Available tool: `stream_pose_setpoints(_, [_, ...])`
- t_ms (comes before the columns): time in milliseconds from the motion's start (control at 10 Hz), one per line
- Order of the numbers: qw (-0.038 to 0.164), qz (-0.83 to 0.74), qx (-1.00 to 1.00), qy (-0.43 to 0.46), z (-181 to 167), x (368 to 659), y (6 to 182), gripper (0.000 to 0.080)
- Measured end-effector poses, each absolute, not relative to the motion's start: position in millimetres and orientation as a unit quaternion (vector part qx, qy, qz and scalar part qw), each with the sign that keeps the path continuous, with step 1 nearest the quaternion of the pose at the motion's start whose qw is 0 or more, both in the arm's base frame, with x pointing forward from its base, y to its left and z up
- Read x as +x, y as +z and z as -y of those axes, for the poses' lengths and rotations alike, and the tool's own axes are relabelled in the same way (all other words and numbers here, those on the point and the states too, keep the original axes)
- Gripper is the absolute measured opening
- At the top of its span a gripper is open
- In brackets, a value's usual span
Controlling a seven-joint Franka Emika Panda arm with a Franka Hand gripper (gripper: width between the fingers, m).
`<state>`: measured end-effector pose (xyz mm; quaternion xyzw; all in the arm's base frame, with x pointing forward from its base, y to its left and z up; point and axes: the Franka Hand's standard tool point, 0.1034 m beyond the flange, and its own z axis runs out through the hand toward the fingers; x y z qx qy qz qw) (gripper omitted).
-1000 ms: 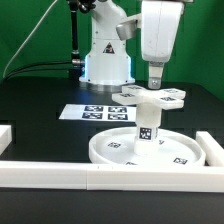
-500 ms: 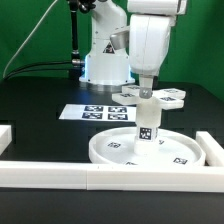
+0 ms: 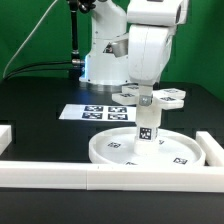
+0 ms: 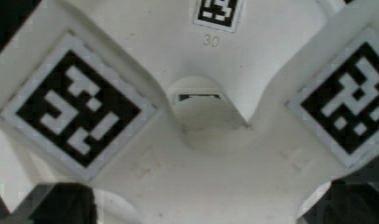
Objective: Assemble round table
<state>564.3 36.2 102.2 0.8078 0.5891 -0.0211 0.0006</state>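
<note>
Black worktop [image 3: 40,140] noted: cross-shaped piece [image 3: 152,96] sits on top of the post beneath the hand [image 3: 146,97], spread open; rigid, light, smooth plastic, best gripped across one arm.

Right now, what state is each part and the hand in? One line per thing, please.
round disc: lying flat on the table, rim up, against the front border rail.
post: standing upright on the disc.
cross-shaped piece: sitting on top of the post, above the disc.
hand: lowered over the cross-shaped piece; open.
marker board: flat on the table.
</note>
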Motion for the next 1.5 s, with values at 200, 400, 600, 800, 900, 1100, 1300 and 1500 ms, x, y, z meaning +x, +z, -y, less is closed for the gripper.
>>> stream_pose_setpoints(200, [0.0, -0.588, 0.809, -0.023, -34.1, 563.5, 100.2, 0.0648])
stream_pose_setpoints(400, [0.0, -0.581, 0.814, -0.022, -34.0, 563.7, 100.4, 0.044])
stream_pose_setpoints(600, [0.001, -0.572, 0.82, -0.023, -33.1, 563.6, 100.2, 0.0441])
stream_pose_setpoints(800, [0.002, -0.508, 0.861, -0.022, -33.2, 563.5, 100.0, 0.0441])
stream_pose_setpoints(900, [0.002, -0.472, 0.881, -0.023, -33.1, 563.1, 99.5, 0.0441])
stream_pose_setpoints(1100, [0.0, -0.352, 0.936, -0.02, -32.6, 562.6, 99.1, 0.0442])
stream_pose_setpoints(1300, [-0.003, -0.245, 0.97, -0.014, -33.4, 561.6, 98.8, 0.0442])
stream_pose_setpoints(1500, [-0.017, -0.087, 0.996, -0.013, -37.0, 559.8, 98.2, 0.0442])
